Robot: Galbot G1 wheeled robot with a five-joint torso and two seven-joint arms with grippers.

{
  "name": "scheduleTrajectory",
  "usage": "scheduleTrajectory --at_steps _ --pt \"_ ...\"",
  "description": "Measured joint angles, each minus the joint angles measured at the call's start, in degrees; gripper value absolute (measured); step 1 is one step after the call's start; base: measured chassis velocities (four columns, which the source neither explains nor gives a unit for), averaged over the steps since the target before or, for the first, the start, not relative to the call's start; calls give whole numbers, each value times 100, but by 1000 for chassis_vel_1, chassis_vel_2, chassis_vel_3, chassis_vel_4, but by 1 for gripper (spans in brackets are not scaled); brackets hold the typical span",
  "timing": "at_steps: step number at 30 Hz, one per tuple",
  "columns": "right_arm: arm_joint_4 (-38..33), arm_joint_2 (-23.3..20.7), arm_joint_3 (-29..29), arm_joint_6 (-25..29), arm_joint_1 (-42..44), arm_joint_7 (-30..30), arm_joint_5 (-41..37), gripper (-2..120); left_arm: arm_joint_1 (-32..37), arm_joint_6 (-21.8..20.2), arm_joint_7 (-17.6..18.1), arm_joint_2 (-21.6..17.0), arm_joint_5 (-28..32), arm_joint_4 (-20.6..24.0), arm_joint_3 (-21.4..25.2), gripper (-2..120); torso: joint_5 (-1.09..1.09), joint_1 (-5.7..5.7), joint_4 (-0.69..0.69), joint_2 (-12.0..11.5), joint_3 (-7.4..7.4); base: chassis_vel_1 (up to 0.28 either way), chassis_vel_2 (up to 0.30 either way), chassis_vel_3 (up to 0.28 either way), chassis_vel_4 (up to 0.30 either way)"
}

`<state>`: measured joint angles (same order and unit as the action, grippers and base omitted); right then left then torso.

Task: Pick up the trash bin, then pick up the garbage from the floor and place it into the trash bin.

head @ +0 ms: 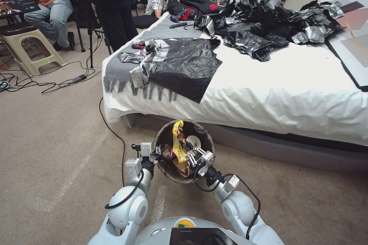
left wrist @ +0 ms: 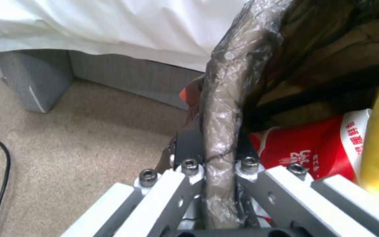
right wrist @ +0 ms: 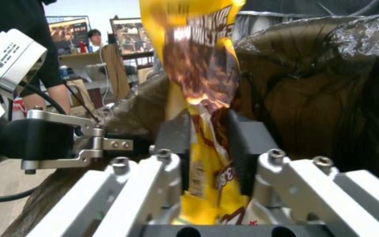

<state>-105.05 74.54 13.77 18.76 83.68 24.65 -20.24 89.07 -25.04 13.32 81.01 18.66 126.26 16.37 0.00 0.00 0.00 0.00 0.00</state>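
Both grippers meet at the bin [head: 168, 168], which is held above the floor [head: 57, 168] beside the bed [head: 299, 95]. Left gripper [head: 160, 154] fingers pinch the bin's rim. Right gripper [head: 183, 146] fingers squeeze a yellow wrapper [head: 177, 141] over the bin's mouth. A red carton [left wrist: 312, 151] lies inside.

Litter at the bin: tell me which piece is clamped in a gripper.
The yellow snack wrapper, pinched upright by the right gripper over the trash bin. The red-and-white carton lies loose inside.
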Motion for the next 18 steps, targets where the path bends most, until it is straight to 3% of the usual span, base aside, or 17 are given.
scheduleTrajectory --at_steps 8,13,17,18 --pt "-5 -18 27 0 4 34 8 54 -2 -123 34 -7 20 20 -5 0 0 0 0 0 0 0 0 0 0" --pt "-13 -21 34 0 -1 39 7 66 -6 -152 42 -7 27 21 -5 0 0 0 0 0 0 0 0 0 0" --pt "-30 -25 41 0 3 53 5 86 -13 -182 49 -5 28 21 1 0 0 0 0 0 0 0 0 0 0" --pt "-30 -25 41 0 3 53 5 86 -13 -182 49 -5 28 21 1 0 0 0 0 0 0 0 0 0 0"
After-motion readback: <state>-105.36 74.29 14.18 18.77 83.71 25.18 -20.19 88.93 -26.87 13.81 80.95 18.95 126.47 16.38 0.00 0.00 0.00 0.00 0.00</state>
